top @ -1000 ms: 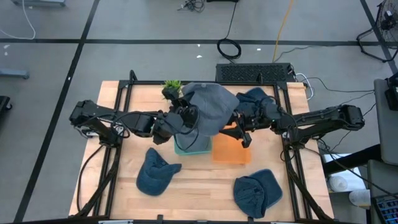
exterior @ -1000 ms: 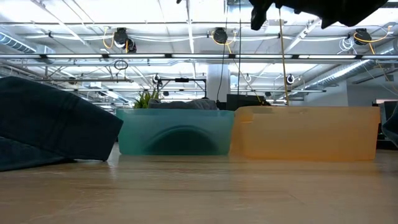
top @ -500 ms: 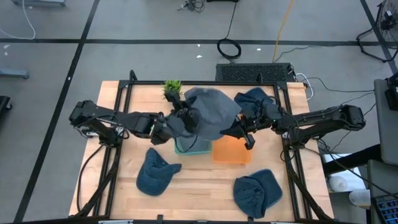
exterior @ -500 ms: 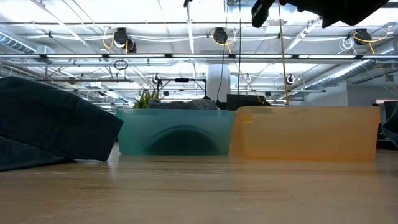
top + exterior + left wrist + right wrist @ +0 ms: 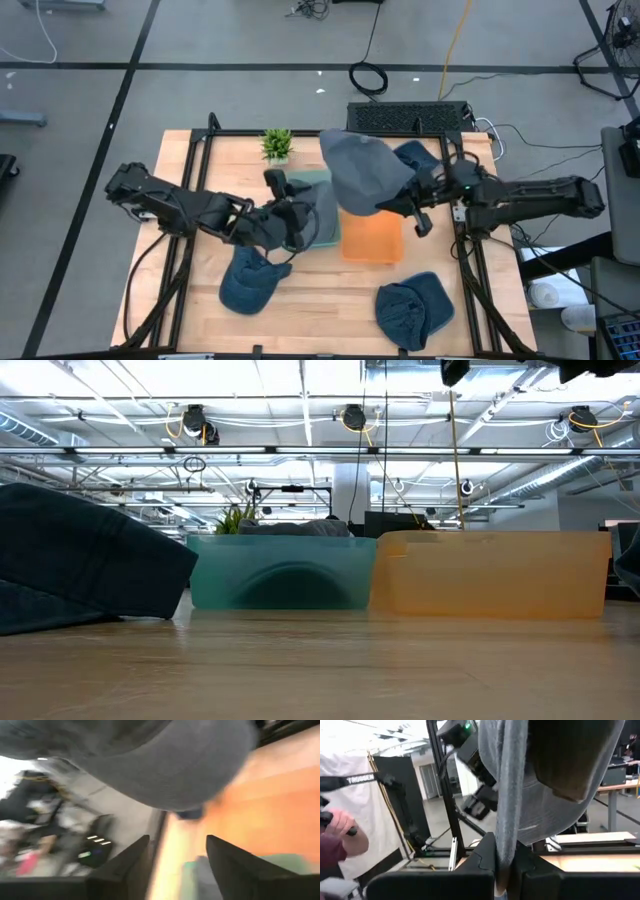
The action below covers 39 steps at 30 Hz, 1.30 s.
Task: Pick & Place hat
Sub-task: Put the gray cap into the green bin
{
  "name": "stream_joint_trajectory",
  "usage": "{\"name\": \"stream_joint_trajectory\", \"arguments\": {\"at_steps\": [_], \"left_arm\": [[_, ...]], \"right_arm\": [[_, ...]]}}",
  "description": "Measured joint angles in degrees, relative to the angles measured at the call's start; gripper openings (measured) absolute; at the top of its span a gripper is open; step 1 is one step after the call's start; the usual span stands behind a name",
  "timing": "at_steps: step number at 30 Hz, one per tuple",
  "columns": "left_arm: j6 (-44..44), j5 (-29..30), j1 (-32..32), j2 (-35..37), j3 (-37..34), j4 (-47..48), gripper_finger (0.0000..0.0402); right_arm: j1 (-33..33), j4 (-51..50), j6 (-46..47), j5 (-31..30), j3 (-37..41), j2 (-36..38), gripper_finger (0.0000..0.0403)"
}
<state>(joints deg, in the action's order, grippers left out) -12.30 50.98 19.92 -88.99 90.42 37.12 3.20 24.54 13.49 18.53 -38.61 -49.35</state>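
Held hat: a grey hat (image 5: 362, 172) hangs in the air above the back of the table (image 5: 200, 300), over the gap between the teal bin (image 5: 282, 572) and the orange bin (image 5: 492, 573); from the right wrist its fabric (image 5: 540, 780) drapes straight down into the fingers.
Right gripper: the right gripper (image 5: 408, 203) is raised beside the orange bin, its fingers (image 5: 487, 857) pinched narrowly on the hat's edge.
Left gripper: the left gripper (image 5: 292, 218) is raised above the teal bin; in the left wrist view its fingers (image 5: 125, 867) stand apart with nothing between them, though that view is blurred, so the gap is likely but not certain.
Teal bin: holds dark grey cloth, seen above its rim in the low view.
Other hats: one blue hat (image 5: 247, 280) lies at the table's front left, another (image 5: 412, 308) at the front right, a third (image 5: 412, 155) at the back behind the right arm.
Plant: a small green plant (image 5: 277, 143) stands at the back edge.
Room: a person's hand (image 5: 340, 827) shows beyond the table.
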Motion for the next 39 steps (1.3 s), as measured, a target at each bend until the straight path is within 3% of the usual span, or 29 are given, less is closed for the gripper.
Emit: {"name": "stream_joint_trajectory", "arguments": {"at_steps": [5, 11, 20, 25, 39], "left_arm": [[2.8, -12.0, -2.0, 2.5, 0.0, 1.0, 0.0256], [6.9, -25.2, -7.0, 6.1, 0.0, 1.8, 0.0301], [10.3, -33.7, -15.6, 9.2, 0.1, 6.9, 0.0332], [11.4, -43.0, -19.1, 9.2, 0.1, 8.0, 0.0328], [13.3, -45.4, -20.0, 7.7, 0.1, 7.8, 0.0329]], "right_arm": [[-0.3, -10.8, -2.3, -0.4, 0.0, 3.4, 0.0001], [-2.6, -18.2, -2.5, -2.1, 0.0, -0.7, 0.0000], [-3.7, -15.7, -2.6, -0.9, -0.3, -9.2, 0.0000], [-3.7, -14.5, -4.6, -0.4, -3.5, -13.8, 0.0000], [-6.2, -14.5, -7.2, 1.3, -11.1, -22.1, 0.0000]]}}
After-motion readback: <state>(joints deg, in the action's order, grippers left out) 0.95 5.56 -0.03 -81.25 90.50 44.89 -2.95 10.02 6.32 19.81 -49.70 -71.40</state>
